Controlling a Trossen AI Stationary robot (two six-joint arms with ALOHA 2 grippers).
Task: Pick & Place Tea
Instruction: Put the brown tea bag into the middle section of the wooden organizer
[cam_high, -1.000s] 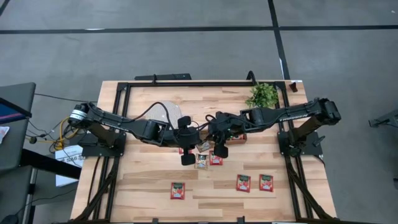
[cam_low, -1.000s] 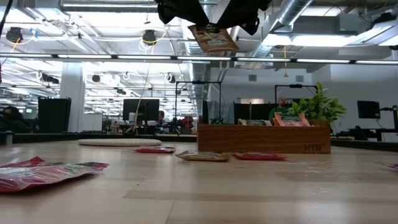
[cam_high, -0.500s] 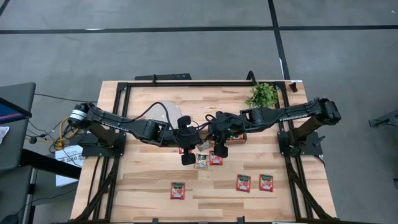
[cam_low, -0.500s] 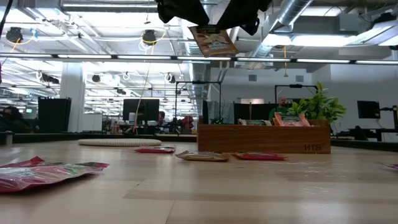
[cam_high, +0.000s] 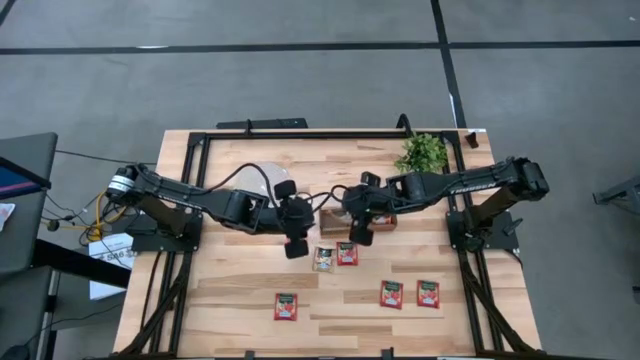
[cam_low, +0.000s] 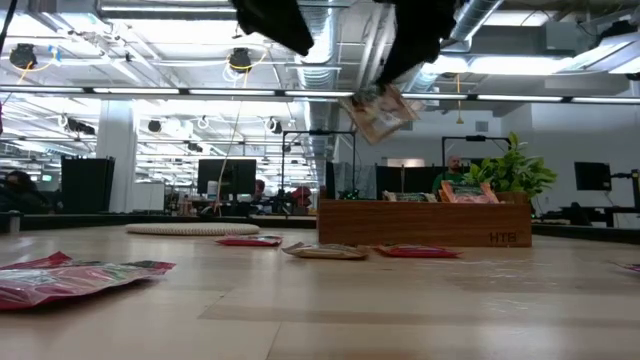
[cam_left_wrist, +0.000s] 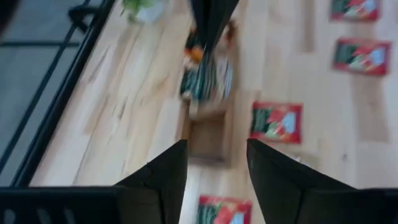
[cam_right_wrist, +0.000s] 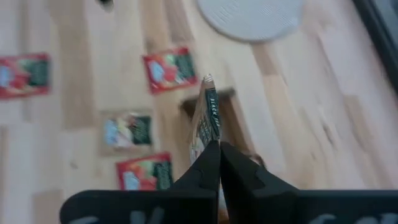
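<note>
A pale tea sachet (cam_low: 378, 110) hangs under my right gripper (cam_right_wrist: 214, 149), which is shut on it above the wooden tray (cam_high: 333, 218) at mid-table. My left gripper (cam_left_wrist: 216, 158) stands open just left of it, with nothing between its fingers. In the left wrist view the sachet (cam_left_wrist: 205, 78) hangs beyond those fingers. Flat on the table in front of the tray lie a pale sachet (cam_high: 324, 259) and a red one (cam_high: 347, 253). Nearer the front edge lie three more red sachets (cam_high: 286, 306), (cam_high: 391, 293), (cam_high: 428, 292). My right gripper pinches the sachet by its upper edge (cam_right_wrist: 209, 115) between its two fingers, coming from above and pointing down. The sachet hangs tilted below the fingertips, clear of the tray and the table.
A round grey disc (cam_high: 262, 182) lies behind my left gripper. A small potted plant (cam_high: 422, 152) stands at the far right. The tray holds some sachets (cam_low: 460, 192) upright. A black frame (cam_high: 300, 135) runs round the table's edge.
My left gripper has opened, let go of the pale sachet and drawn back toward the table's left edge. My right gripper has kept hold of it and shifted a little toward the right edge. The sachet now hangs lower and more tilted.
</note>
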